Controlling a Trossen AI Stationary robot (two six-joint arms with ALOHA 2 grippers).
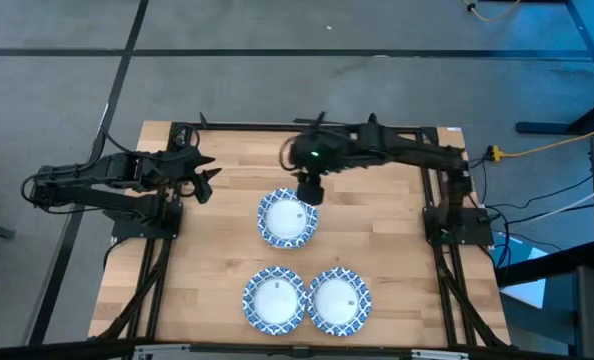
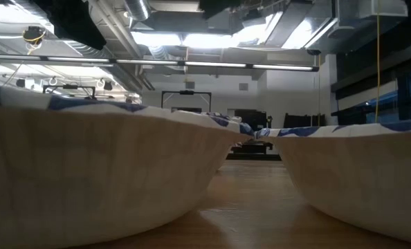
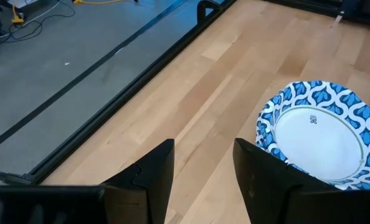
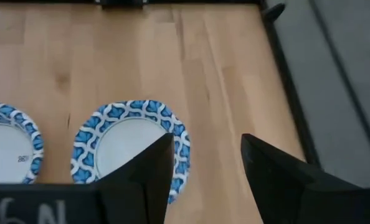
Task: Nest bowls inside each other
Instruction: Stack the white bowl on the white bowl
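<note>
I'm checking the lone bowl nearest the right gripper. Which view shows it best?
The high view: the lone bowl shows whole beside the right gripper. The left wrist view crops it; in the other views I cannot tell it apart.

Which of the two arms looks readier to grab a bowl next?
Probably the right: its end effector, open, hangs at the far rim of the lone bowl. The left end effector waits, open, over bare table.

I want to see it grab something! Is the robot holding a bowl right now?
No. The left gripper and right gripper are both open and empty.
</note>
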